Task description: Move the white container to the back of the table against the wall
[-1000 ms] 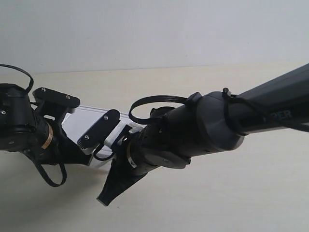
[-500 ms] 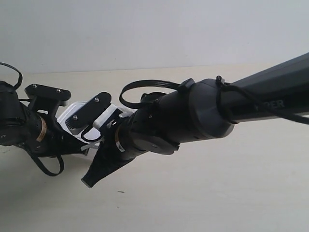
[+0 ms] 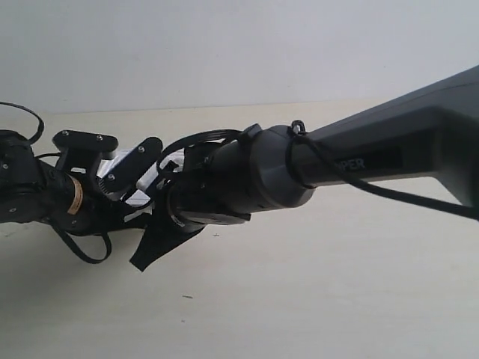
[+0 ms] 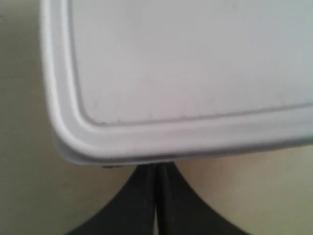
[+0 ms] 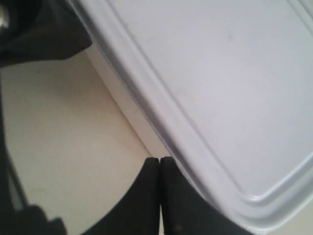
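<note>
The white container (image 4: 186,63) fills most of the left wrist view, lid up, one rounded corner showing. My left gripper (image 4: 156,169) is shut and empty, its tips at the rim of the container's edge. My right gripper (image 5: 160,161) is shut too, with its tips against the container's side wall (image 5: 132,112). In the exterior view only small patches of the white container (image 3: 114,164) show between the arm at the exterior view's left (image 3: 37,198) and the arm at the exterior view's right (image 3: 247,183). It lies on the table (image 3: 337,284), short of the wall (image 3: 239,52).
The other arm's black parts (image 5: 39,29) show close beside the container in the right wrist view. A cable loop (image 3: 86,250) hangs from the arm at the exterior view's left. A tiny dark speck (image 3: 187,297) lies on the table.
Both arms and the container between them have slid a little farther back toward the wall, and the arm at the exterior view's right has also moved left. Less of the container shows now.
</note>
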You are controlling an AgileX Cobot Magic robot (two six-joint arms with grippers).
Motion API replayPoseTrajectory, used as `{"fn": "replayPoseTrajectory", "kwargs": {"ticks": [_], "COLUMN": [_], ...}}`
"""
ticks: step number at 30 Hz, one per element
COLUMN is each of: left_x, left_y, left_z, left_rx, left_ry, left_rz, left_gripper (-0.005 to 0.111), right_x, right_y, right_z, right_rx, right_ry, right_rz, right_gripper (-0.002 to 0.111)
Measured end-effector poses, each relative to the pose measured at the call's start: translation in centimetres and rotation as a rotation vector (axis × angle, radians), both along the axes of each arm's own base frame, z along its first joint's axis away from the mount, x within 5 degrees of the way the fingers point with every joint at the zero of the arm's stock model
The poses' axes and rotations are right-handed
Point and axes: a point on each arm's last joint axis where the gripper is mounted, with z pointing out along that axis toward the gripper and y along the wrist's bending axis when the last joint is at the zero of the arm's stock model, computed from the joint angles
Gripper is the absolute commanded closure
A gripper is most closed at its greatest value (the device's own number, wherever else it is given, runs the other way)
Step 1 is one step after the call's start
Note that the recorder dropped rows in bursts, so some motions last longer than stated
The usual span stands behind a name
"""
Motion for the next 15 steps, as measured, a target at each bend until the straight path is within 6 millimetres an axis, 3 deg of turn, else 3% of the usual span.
{"fn": "replayPoseTrajectory", "kwargs": {"ticks": [6, 15], "left_x": [1.3, 3.1], "left_y": [1.2, 0.9], "left_z": [-0.2, -1.3], "left_rx": [0.013, 0.086], "left_ry": [-0.029, -0.036], "left_rz": [-0.014, -0.108], "left_gripper": [0.107, 0.107], "right_x": [1.0, 2.4], "right_y": [0.3, 0.4], "right_z": [-1.0, -1.7], "right_rx": [-0.053, -0.181], "right_ry": [-0.043, -0.142], "right_rz": [0.010, 0.066], "right_gripper": [0.108, 0.108]}}
